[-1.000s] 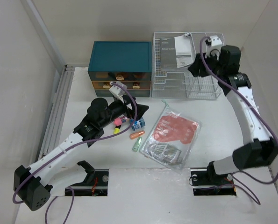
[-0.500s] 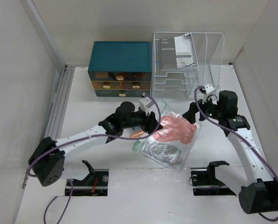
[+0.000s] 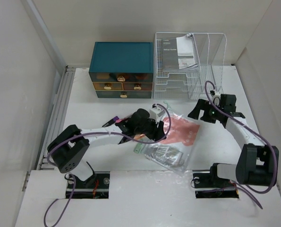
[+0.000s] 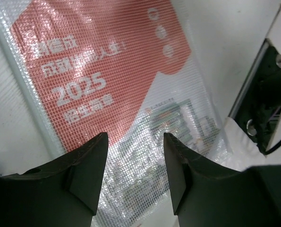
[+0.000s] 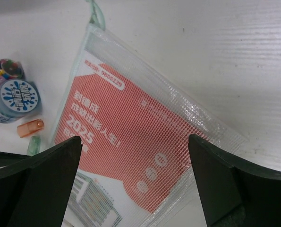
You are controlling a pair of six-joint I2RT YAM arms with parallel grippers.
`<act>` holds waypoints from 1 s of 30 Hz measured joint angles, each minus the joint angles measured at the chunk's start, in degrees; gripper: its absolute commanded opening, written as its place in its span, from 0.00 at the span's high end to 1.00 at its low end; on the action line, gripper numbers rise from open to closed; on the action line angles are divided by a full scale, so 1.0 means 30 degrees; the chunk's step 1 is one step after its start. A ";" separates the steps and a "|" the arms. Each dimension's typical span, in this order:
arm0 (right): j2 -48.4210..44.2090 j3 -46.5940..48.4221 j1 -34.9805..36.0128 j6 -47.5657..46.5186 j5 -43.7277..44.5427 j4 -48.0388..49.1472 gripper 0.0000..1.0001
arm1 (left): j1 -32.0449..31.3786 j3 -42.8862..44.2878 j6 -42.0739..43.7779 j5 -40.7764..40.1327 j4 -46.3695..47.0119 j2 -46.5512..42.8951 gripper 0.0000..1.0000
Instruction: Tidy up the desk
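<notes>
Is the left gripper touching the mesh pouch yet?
Not yet. The left wrist view shows the left gripper open over the mesh pouch, with no visible contact; the top view hides its fingertips.

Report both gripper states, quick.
Left gripper: open, empty, over the mesh pouch.
Right gripper: open, empty, over the same pouch.

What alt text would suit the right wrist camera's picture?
A clear mesh pouch holding a red leaflet lies on the white desk, with the open right gripper above it. A blue-lidded pot and an orange item sit left.
</notes>
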 measured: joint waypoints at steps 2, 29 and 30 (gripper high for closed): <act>0.0554 0.0000 0.0000 0.0226 0.0313 -0.0087 0.01 | 0.0000 0.0299 0.0000 -0.0481 -0.0211 0.0583 0.53; 0.4539 0.1275 -0.0233 -0.0204 0.3147 -0.3111 0.01 | 0.0772 0.3016 0.0612 -0.3891 -0.1829 0.5049 0.53; 0.4663 0.1384 -0.0240 -0.0168 0.3126 -0.3126 0.01 | 0.0772 0.3075 0.0583 -0.3869 -0.1843 0.5100 0.53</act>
